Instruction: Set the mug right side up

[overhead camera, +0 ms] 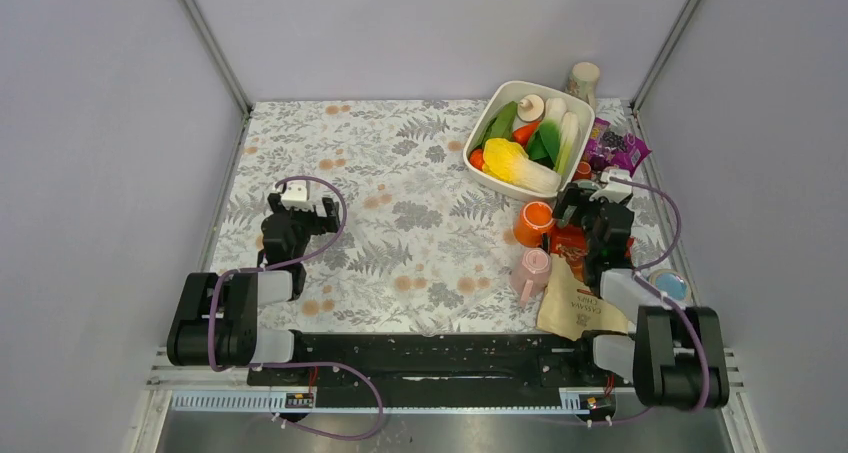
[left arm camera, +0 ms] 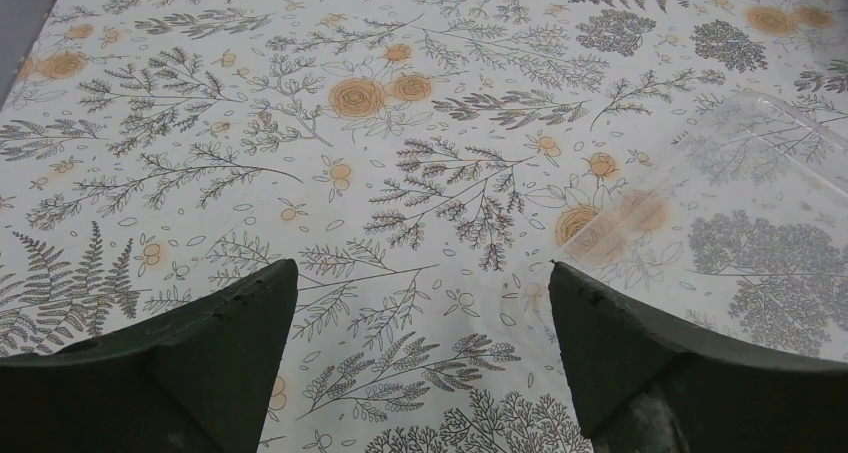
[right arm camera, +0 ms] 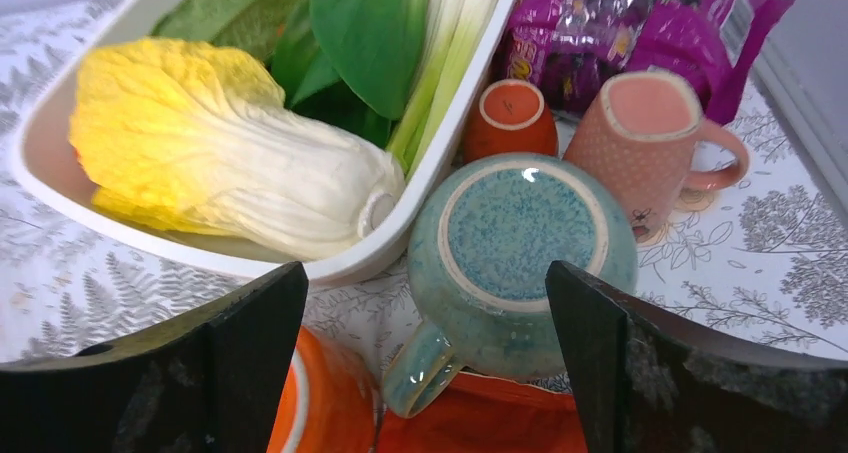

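Observation:
A teal mug stands upside down just in front of my right gripper, its glazed base up and its handle pointing toward the camera. It sits against the white tray's wall. The right gripper is open, nothing between its fingers, and hangs above the mug. From the top view the arm hides this mug. My left gripper is open over bare patterned cloth, far to the left.
The white tray holds a cabbage and greens. A pink dotted mug and a small orange cup stand upside down behind the teal one, by a purple packet. An orange mug, a pink mug and a paper bag lie nearby.

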Robot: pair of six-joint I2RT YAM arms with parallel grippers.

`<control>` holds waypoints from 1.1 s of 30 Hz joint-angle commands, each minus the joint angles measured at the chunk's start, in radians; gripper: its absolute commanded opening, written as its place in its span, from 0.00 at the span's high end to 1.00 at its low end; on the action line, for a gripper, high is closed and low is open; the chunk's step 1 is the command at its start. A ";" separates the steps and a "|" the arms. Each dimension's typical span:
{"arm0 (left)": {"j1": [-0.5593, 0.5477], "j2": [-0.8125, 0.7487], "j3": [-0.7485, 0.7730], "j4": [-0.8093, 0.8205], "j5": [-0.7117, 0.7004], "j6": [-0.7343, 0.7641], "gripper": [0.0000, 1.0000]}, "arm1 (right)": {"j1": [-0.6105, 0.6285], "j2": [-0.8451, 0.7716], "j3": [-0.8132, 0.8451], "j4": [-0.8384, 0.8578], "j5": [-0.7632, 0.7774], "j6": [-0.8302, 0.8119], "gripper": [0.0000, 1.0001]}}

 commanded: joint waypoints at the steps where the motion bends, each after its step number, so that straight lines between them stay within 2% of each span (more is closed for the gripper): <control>1: -0.003 -0.006 0.012 0.079 -0.016 -0.011 0.01 | 0.008 -0.201 0.118 -0.296 0.020 0.094 0.02; 3: -0.002 -0.006 0.012 0.079 -0.016 -0.011 0.01 | 0.020 -0.273 0.200 -0.471 -0.011 0.132 0.07; 7: -0.001 -0.006 0.012 0.079 -0.017 -0.010 0.01 | 0.167 -0.325 0.443 -0.976 0.097 0.135 0.10; 10: 0.000 -0.009 0.010 0.083 0.000 -0.009 0.01 | 0.295 -0.328 0.579 -1.274 0.209 0.192 0.08; 12: 0.022 -0.057 0.010 0.045 0.063 -0.006 0.01 | 0.362 -0.345 0.613 -1.397 0.264 0.244 0.01; 14: 0.056 -0.129 0.036 -0.066 0.167 0.001 0.01 | 0.409 -0.369 0.617 -1.488 0.299 0.304 0.00; 16: 0.063 -0.182 0.105 -0.234 0.213 0.016 0.01 | 0.453 -0.378 0.617 -1.576 0.327 0.368 0.01; 19: 0.063 -0.198 0.302 -0.587 0.258 0.081 0.01 | 0.550 -0.363 0.627 -1.720 0.355 0.450 0.00; 22: 0.063 -0.157 0.442 -0.864 0.270 0.114 0.01 | 0.699 -0.363 0.615 -1.834 0.432 0.569 0.01; 26: 0.063 -0.120 0.530 -0.995 0.276 0.106 0.01 | 0.833 -0.380 0.559 -1.898 0.502 0.725 0.00; 28: 0.063 -0.108 0.558 -1.040 0.282 0.095 0.01 | 0.877 -0.373 0.510 -1.863 0.507 0.776 0.01; 33: 0.062 -0.099 0.612 -1.123 0.277 0.052 0.03 | 0.989 -0.314 0.400 -1.688 0.574 0.898 0.18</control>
